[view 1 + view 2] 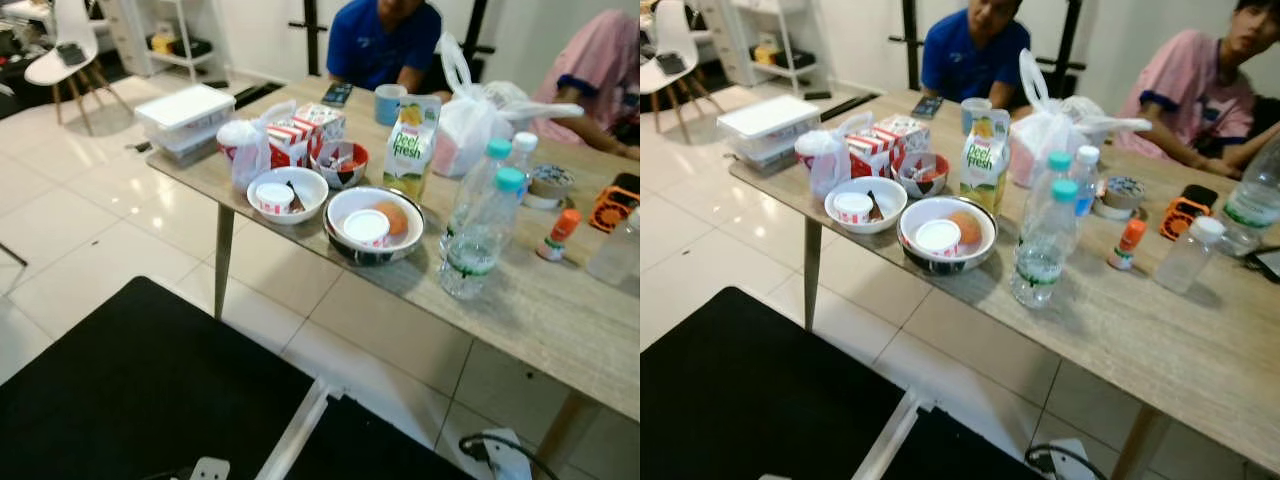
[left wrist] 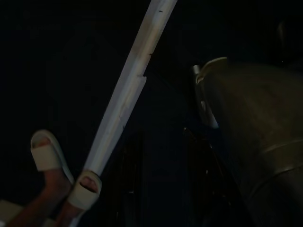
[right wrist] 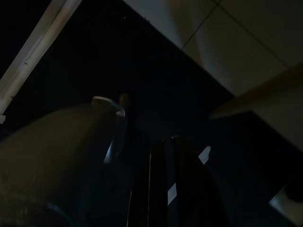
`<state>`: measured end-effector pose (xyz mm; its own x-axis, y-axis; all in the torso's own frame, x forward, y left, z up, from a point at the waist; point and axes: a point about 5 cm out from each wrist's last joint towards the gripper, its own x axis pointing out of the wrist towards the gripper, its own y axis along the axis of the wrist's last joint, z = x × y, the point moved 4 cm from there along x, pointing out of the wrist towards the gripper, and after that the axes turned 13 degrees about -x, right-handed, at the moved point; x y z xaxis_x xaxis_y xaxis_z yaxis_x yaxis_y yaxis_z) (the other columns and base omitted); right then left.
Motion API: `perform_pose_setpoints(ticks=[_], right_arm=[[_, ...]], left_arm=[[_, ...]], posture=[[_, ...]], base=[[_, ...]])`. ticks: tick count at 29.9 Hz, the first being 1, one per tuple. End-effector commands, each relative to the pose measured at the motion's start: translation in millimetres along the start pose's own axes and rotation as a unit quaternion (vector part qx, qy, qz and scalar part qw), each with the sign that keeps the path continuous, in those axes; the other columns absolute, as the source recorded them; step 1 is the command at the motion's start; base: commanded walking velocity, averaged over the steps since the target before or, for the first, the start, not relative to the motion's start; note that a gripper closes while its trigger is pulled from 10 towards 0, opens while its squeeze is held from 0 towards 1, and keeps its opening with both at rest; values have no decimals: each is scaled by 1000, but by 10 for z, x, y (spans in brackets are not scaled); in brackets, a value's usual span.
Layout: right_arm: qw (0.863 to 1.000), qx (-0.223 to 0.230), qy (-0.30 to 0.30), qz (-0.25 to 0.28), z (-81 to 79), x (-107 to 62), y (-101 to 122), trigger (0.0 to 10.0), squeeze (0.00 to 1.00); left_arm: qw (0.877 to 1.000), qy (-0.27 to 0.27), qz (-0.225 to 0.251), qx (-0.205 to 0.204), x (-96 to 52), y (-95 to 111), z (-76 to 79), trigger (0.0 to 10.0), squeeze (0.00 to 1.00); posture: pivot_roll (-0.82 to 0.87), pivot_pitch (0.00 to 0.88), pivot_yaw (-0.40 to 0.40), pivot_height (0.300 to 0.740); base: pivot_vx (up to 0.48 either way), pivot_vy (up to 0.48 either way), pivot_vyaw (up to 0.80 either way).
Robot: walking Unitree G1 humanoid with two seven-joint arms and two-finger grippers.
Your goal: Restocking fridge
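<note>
Nearest to your camera lay a black mat (image 1: 130, 390) on the tiled floor, with a white bar (image 1: 295, 430) across it. Behind it stood the wooden table (image 1: 1160, 330), and I go along it from your left to your right. At the left end sat a white lidded box (image 1: 185, 110), then a knotted plastic bag (image 1: 245, 145) and the red and white cartons (image 1: 305, 130) just behind it. In front of them was a white bowl (image 1: 288, 195) with a small cup and a spoon inside, and behind it a smaller red bowl (image 1: 340, 163). Next stood a dark-rimmed bowl (image 1: 374, 225) holding a white cup and something orange. Just behind it the juice carton (image 1: 412, 145) stood upright. To its right two clear water bottles (image 1: 480, 225) with teal caps stood close together near the table edge, and a large white plastic bag (image 1: 480, 115) lay behind them. Further right you had a small orange-capped bottle (image 1: 556, 235) and an orange and black device (image 1: 1185, 215). Two persons sat at the far side, one in a blue shirt (image 1: 970, 55) and one in pink (image 1: 1200, 90). Your left gripper (image 2: 161, 184) and your right gripper (image 3: 173, 184) both hung in deep shade over the mat; I cannot tell whether their fingers were apart or together.
</note>
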<state>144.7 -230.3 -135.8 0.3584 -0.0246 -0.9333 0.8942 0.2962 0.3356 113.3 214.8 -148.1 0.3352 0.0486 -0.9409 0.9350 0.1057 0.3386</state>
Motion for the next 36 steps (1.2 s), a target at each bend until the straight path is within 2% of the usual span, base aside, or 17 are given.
perform_pose_setpoints(ticks=[1, 6, 10, 16, 18, 20, 21, 23, 26, 30, 33, 35, 36], right_arm=[[1000, 5, -5, 7, 19, -1, 29, 10000, 0], [1000, 10, -7, 21, 56, -4, 97, 10000, 0], [999, -10, 0, 53, 80, -7, 275, 10000, 0], [998, -19, 12, 66, 61, -8, 363, 10000, 0], [996, -20, 27, 82, 29, -10, 446, 10000, 0], [987, -49, 82, 130, -101, -35, 721, 10000, 0], [987, -49, 82, 130, -101, -35, 721, 10000, 0], [975, -84, 124, 164, -224, -70, 925, 10000, 0], [968, -106, 142, 179, -283, -93, 1033, 10000, 0], [932, -180, 204, 239, -466, -225, 1458, 10000, 0], [909, -197, 252, 268, -582, -319, 1615, 10000, 0], [903, -196, 266, 276, -610, -348, 1657, 10000, 0], [893, -196, 286, 287, -644, -392, 1712, 10000, 247]], left_arm=[[1000, -5, -9, -2, 2, -62, 56, 10000, 0], [1000, -5, -10, -1, 2, -65, 54, 10000, 0], [1000, -7, -8, 3, 4, -55, 67, 10000, 0], [1000, -14, -12, 8, 3, -69, 80, 10000, 0], [1000, -17, -14, 12, 3, -71, 83, 10000, 0], [1000, -13, -11, 8, 3, -50, 60, 10000, 0], [1000, -13, -11, 8, 3, -50, 60, 10000, 0], [1000, -8, -8, 7, 2, -37, 42, 10000, 0], [1000, -8, -9, 9, 2, -37, 42, 10000, 0], [1000, -9, -10, 6, 1, -46, 41, 10000, 0], [1000, -10, -11, 9, 2, -47, 45, 10000, 0], [1000, -10, -10, 8, 2, -45, 43, 10000, 0], [1000, -10, -10, 8, 2, -44, 42, 10000, 0]], posture=[[-6, 0, 21, 740], [-8, 0, 21, 740], [-11, 0, 18, 740], [-11, 0, 18, 740], [-12, 0, 21, 740], [-12, 0, 22, 740], [-12, 0, 22, 740], [-15, 0, 25, 740], [-15, 0, 25, 740], [-13, 0, 23, 740], [-12, 0, 21, 740], [-12, 0, 21, 740], [-9, 0, 22, 740]], base=[[0, 0, 0], [0, 0, 0], [0, 0, 0], [0, 0, 0], [0, -480, 0], [0, -169, 0], [0, 0, 0], [0, 0, 0], [0, 0, 0], [0, 0, 0], [0, 0, 0], [0, 0, 0], [0, 0, 0]])
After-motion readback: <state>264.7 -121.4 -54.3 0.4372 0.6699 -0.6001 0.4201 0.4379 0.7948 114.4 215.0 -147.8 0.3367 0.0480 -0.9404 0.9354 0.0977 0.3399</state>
